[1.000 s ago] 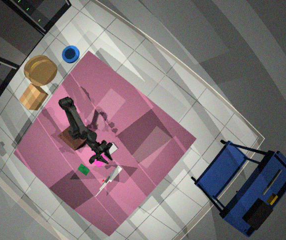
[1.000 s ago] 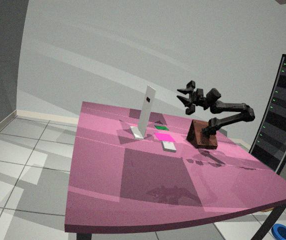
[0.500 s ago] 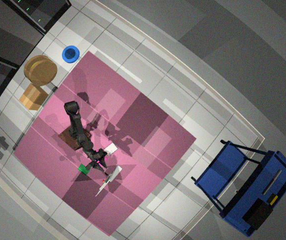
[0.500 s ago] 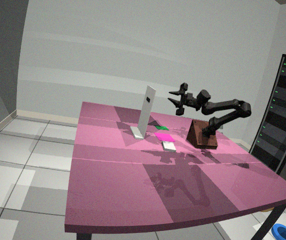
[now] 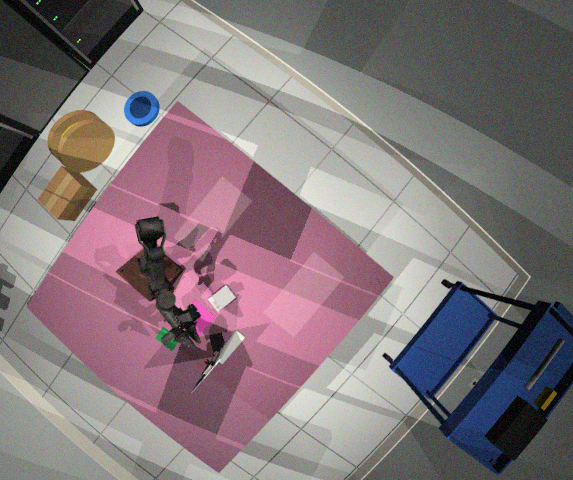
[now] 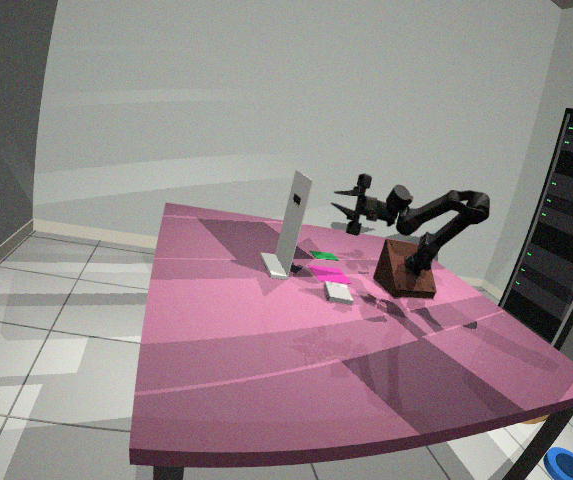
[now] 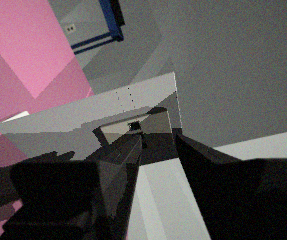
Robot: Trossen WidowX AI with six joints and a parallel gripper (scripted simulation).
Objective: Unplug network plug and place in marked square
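Dim bg, hard shadows, grainy pics

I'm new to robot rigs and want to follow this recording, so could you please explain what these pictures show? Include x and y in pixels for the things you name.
One black robot arm (image 5: pixel 160 281) (image 6: pixel 433 209) stands on a brown wedge-shaped base (image 5: pixel 125 271) (image 6: pixel 394 268). One picture looks down from above, one across the table (image 6: pixel 214 382), and one from the wrist past the gripper's fingers. On the table stands an upright panel (image 5: pixel 231 347) (image 6: pixel 294 227); a magenta patch (image 5: pixel 202 316) (image 6: pixel 328 274), a green patch (image 6: pixel 323 255) and a white block (image 5: pixel 222 297) (image 6: pixel 338 292) lie nearby. The gripper (image 6: pixel 332 197) (image 7: pixel 158 139) is partly open, holding nothing.
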